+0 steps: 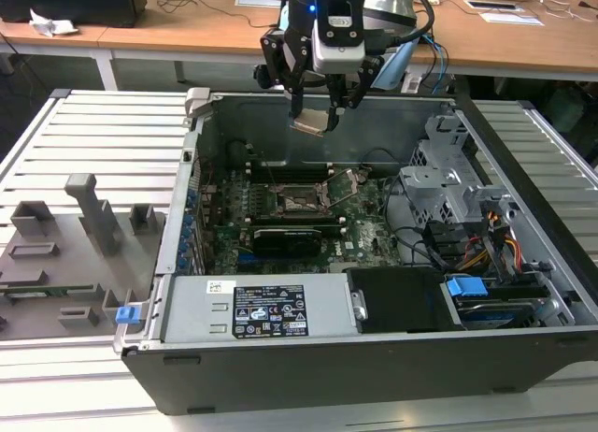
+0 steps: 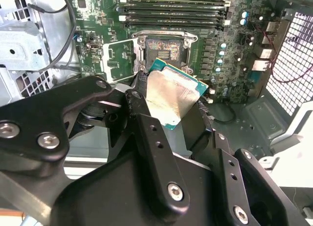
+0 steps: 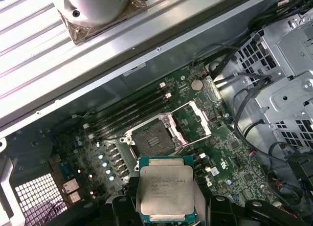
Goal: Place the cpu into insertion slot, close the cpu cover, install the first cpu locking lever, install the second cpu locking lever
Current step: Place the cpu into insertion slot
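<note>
My gripper (image 1: 313, 123) is shut on the cpu (image 1: 310, 124), a flat square chip with a silver-grey top, held by its edges high above the open computer case. The wrist views show the cpu (image 2: 173, 96) (image 3: 165, 189) between the black fingers (image 2: 139, 106), hovering above the green board and apart from it. The insertion slot (image 1: 301, 202) (image 2: 164, 50) (image 3: 152, 138) is a dark square socket, lying bare. The cpu cover (image 2: 104, 62) (image 3: 206, 123), a silvery frame with a window, stands swung open beside the slot.
A black expansion card (image 1: 294, 236) lies just in front of the slot and memory slots (image 2: 173, 11) behind it. A power supply (image 1: 257, 310) fills the case front, and a drive cage (image 1: 448, 170) with cables stands at the exterior view's right. Grey fixtures (image 1: 84, 217) sit outside the case.
</note>
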